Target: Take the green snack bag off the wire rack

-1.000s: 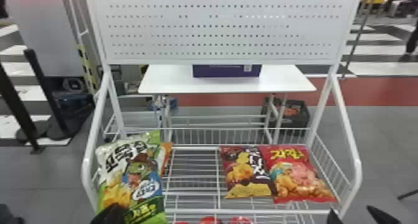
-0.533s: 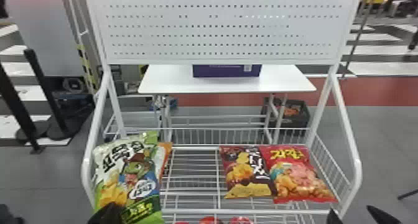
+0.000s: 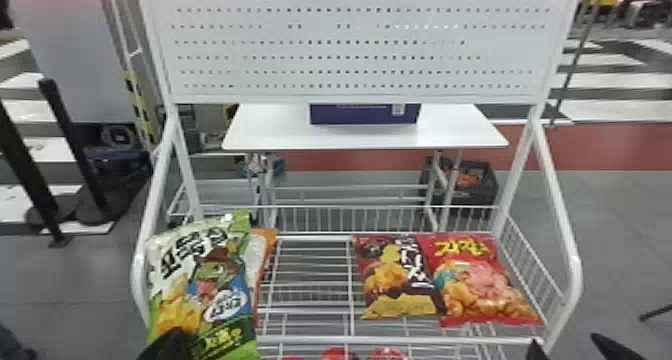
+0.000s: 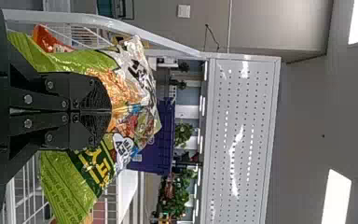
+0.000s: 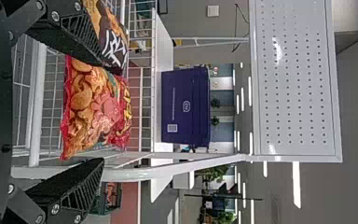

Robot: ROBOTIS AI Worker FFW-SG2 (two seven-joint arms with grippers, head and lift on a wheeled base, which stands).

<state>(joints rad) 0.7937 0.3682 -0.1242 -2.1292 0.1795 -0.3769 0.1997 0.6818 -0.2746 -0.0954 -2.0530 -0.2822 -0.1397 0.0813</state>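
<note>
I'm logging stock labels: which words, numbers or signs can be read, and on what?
None I can quote surely:
Green snack bag: large lettering, too distorted; small print, too blurred.
Brown-and-yellow bag: white lettering, too blurred.
Red bag: yellow lettering, too blurred.
Purple box: small print, too small.

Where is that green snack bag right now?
In the head view, the green snack bag is at the left end of the wire rack, partly in front of an orange-edged bag, held by the left gripper.
</note>
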